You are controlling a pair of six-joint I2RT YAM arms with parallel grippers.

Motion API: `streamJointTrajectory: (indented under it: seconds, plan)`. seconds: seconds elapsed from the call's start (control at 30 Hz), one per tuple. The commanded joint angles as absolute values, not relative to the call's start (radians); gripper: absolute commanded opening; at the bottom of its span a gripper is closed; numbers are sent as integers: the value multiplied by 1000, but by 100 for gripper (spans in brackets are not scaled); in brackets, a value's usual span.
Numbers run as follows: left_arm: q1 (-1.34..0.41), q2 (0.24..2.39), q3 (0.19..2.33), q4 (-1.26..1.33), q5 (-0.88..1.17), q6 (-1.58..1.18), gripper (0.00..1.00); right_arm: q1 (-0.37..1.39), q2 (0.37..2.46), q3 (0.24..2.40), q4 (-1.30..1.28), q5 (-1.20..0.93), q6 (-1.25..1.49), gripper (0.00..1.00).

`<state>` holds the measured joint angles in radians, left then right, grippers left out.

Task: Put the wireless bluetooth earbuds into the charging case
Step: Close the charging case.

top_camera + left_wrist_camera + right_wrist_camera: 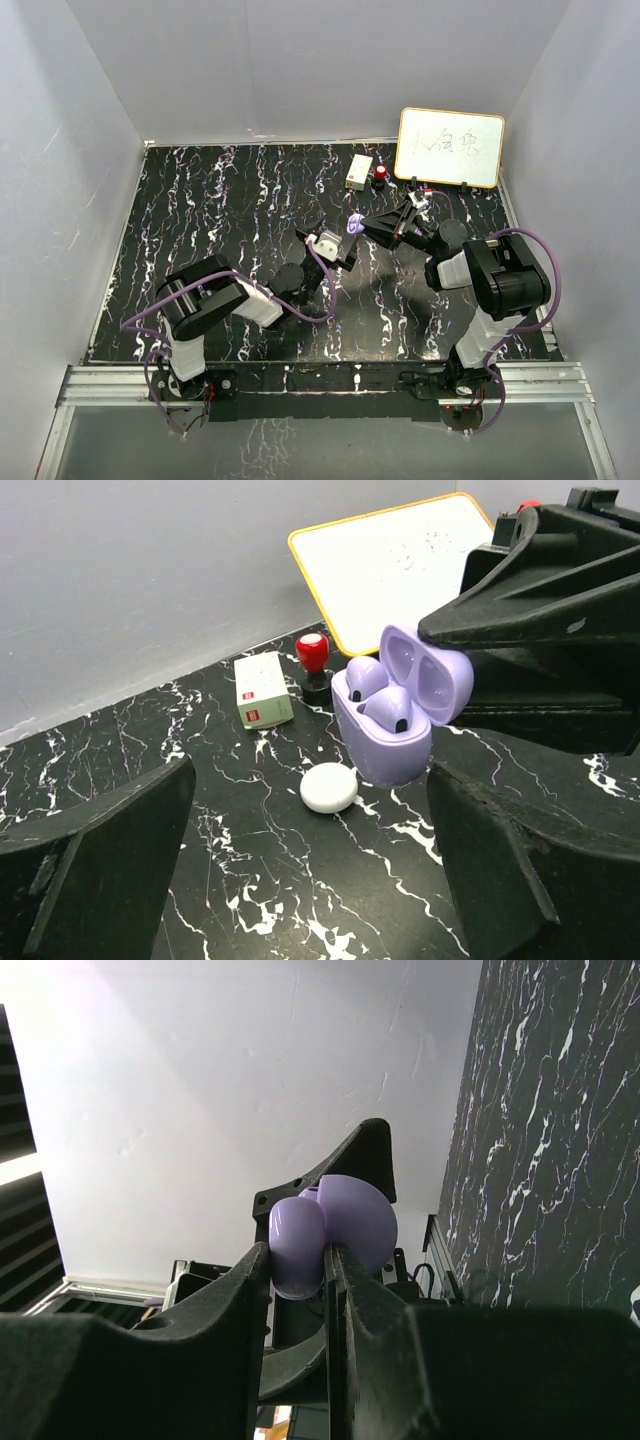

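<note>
Since my right claw (300, 1260) is clamped on the charging case (385, 735), keeping its open lid turned toward my left claw (312, 810), the wells face me squarely. My left claw stands apart and carries nothing. Both earbuds (392, 710) lie just ahead of it, seemingly seated in the case. Whether they are fully home, or the case touches the worktop (250, 880), I cannot tell. My right claw hides the lid's far side.
</note>
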<state>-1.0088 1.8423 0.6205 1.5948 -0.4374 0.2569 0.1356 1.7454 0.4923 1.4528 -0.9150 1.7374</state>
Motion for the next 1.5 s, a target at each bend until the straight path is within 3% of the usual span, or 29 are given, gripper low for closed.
streamJointTrajectory:
  seconds: [0.0, 0.73, 1.47]
  plan:
    - [-990, 1845, 644, 1704, -440, 242, 99, 138, 1706, 478, 1631, -910, 1741, 0]
    - [-982, 1852, 656, 1716, -364, 176, 99, 137, 1712, 463, 1635, -907, 1739, 0]
    - [-949, 1835, 636, 1736, -417, 205, 99, 138, 1694, 432, 1643, -911, 1741, 0]
